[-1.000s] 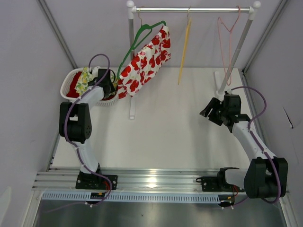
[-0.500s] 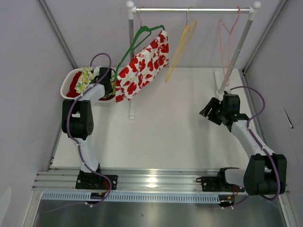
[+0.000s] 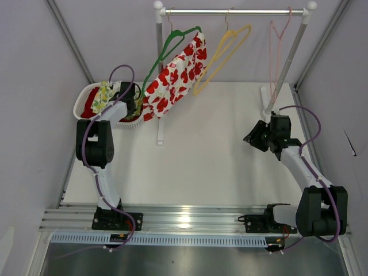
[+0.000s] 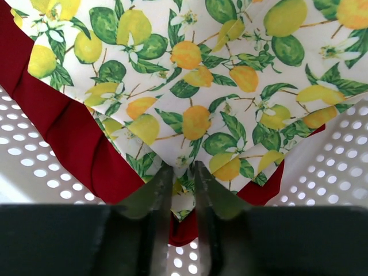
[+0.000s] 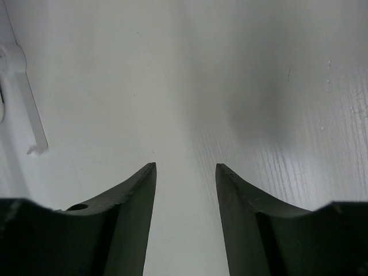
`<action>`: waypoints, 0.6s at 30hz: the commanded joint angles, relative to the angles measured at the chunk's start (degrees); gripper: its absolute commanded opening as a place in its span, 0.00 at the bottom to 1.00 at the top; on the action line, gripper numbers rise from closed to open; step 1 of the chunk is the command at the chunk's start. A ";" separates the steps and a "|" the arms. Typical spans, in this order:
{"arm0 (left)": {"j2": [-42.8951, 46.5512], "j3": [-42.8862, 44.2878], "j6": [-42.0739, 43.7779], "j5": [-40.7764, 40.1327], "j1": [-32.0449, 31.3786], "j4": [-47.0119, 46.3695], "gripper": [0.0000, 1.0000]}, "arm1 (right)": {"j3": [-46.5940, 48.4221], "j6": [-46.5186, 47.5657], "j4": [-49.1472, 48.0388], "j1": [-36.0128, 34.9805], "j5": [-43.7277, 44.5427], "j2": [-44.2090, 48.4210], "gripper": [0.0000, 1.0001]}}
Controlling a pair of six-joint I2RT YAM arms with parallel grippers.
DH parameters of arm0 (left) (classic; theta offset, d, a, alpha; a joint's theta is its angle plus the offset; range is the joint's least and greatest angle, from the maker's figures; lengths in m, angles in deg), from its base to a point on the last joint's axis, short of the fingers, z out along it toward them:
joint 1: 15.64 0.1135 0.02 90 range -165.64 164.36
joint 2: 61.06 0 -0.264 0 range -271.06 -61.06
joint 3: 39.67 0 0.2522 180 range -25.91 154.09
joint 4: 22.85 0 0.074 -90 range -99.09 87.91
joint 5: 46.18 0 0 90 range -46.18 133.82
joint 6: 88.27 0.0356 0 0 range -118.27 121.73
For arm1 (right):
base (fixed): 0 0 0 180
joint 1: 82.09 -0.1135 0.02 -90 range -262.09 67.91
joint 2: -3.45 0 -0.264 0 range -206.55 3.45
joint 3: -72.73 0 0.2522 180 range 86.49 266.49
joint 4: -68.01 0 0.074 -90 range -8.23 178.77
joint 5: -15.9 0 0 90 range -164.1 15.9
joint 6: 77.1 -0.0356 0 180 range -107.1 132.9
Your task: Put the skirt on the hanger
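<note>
Down in the basket (image 4: 29,167), left fingers (image 4: 161,192) pinched on the lemon-print skirt (image 4: 195,86) corner (right fingers (image 5: 138,201) agape, empty).

White perforated basket (image 3: 77,104) at table's (image 3: 218,167) far-left corner. Inside: lemon-print cloth (image 4: 230,75) lying over red cloth (image 4: 63,126). Clothes rack (image 3: 230,11) along far edge; yellow hanger (image 3: 221,57) tilted, pink hanger (image 3: 278,40) near right end.

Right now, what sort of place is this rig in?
Probably a lab test cell staged as a laundry corner: a clothes rail with hangers, a white basket where the left end effector pinches a lemon-print garment, and an aluminium mounting rail.
</note>
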 commanded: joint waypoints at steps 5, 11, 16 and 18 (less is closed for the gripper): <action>1.72 2.38 -0.98 0.58 0.89 -1.47 0.00 | -0.34 0.64 -1.85 -0.22 -0.62 0.07 0.45; 9.98 1.42 -2.99 1.46 0.63 -2.35 0.00 | 0.01 0.03 -2.37 -0.31 -1.68 0.25 0.42; 19.90 -3.24 -5.20 1.46 -0.25 -4.38 0.00 | 0.62 -0.23 -2.29 -0.31 -2.20 0.51 0.42; 22.37 -4.47 -5.99 1.72 -0.95 -4.73 0.00 | 0.80 -0.15 -2.20 -0.49 -2.38 0.77 0.42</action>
